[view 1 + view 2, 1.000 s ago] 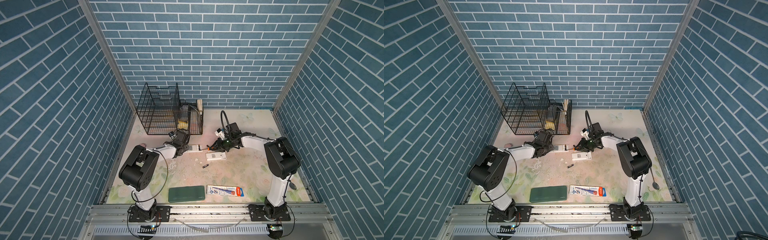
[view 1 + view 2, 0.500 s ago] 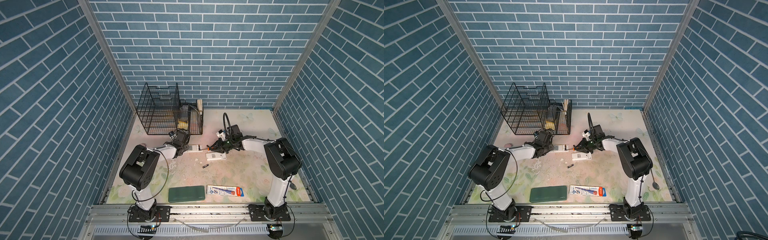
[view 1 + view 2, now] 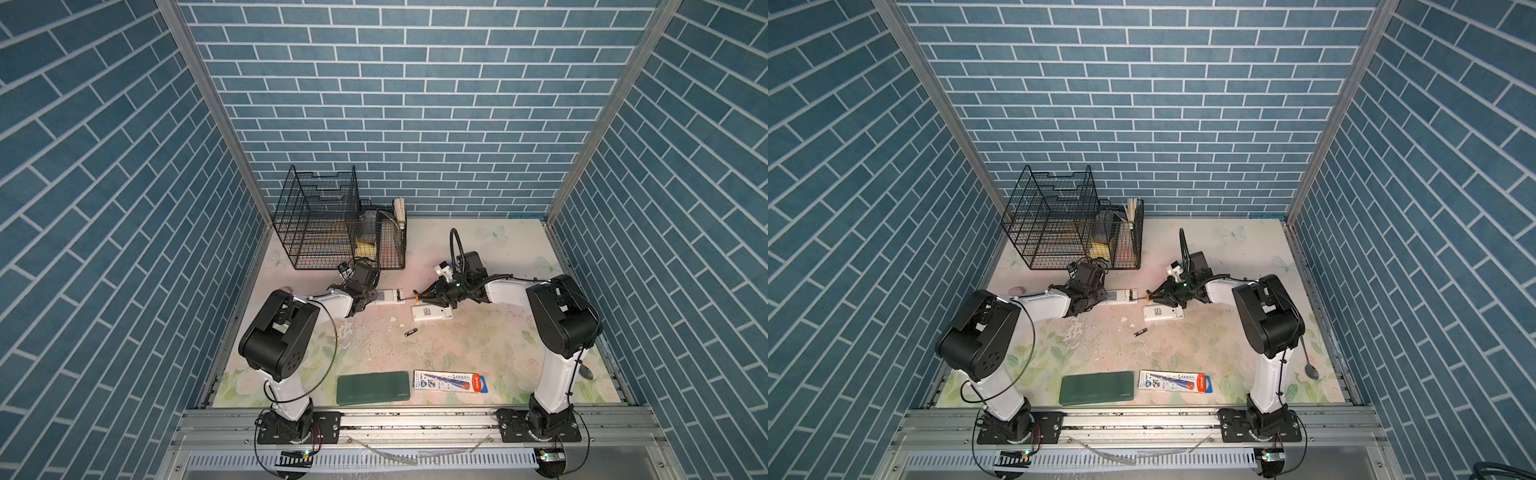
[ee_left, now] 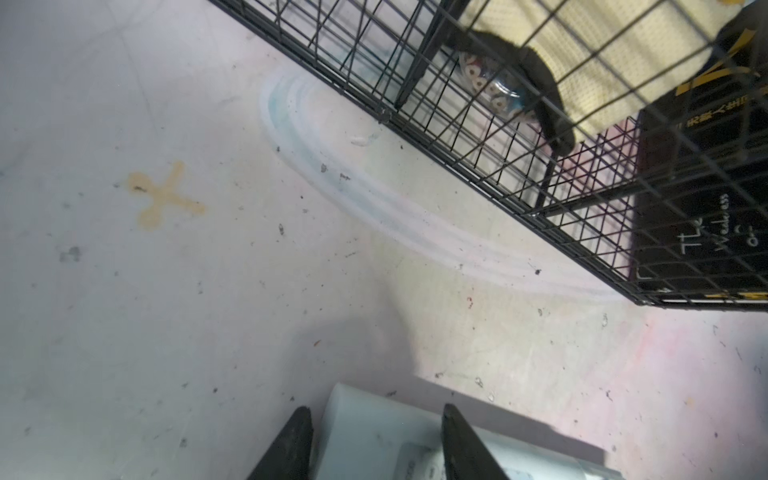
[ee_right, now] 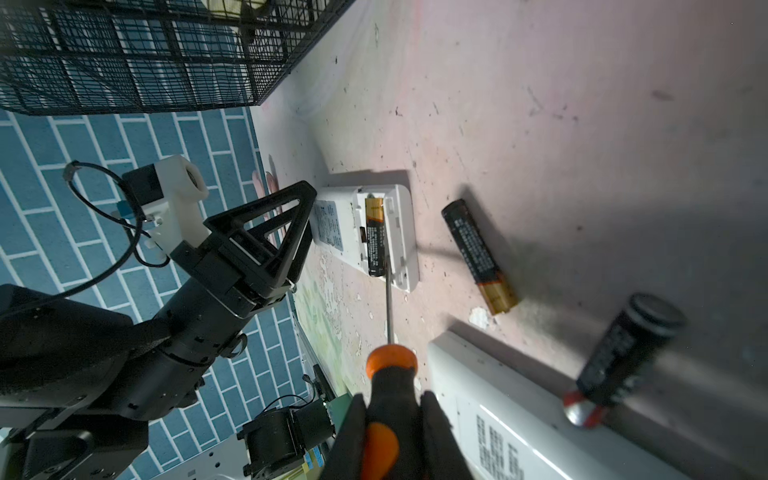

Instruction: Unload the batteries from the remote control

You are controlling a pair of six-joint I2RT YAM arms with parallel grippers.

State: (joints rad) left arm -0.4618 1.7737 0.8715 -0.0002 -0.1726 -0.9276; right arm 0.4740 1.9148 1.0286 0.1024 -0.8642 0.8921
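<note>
The white remote control [image 3: 388, 296] [image 5: 399, 232] lies on the table with its compartment open. One of the batteries [image 5: 374, 237], black with a gold end, sits in it. A second one [image 5: 478, 253] [image 3: 410, 331] lies loose on the table. My left gripper [image 3: 371, 296] [image 4: 376, 415] is closing on the remote's far end, a finger on each side. My right gripper [image 3: 430, 296] [image 5: 392, 409] is shut on an orange-and-black screwdriver [image 5: 390, 374]. The screwdriver's tip rests at the end of the seated battery.
A second white remote [image 3: 432, 312] [image 5: 511, 415] lies just in front of my right gripper. A blurred black cylinder [image 5: 619, 361] with a red and silver end lies by it. A wire cage [image 3: 320, 224] stands at the back left. A green case [image 3: 373, 387] and a packet [image 3: 451, 381] lie at the front.
The right wrist has turned slightly. The screwdriver stays at the remote, and the left gripper keeps its place.
</note>
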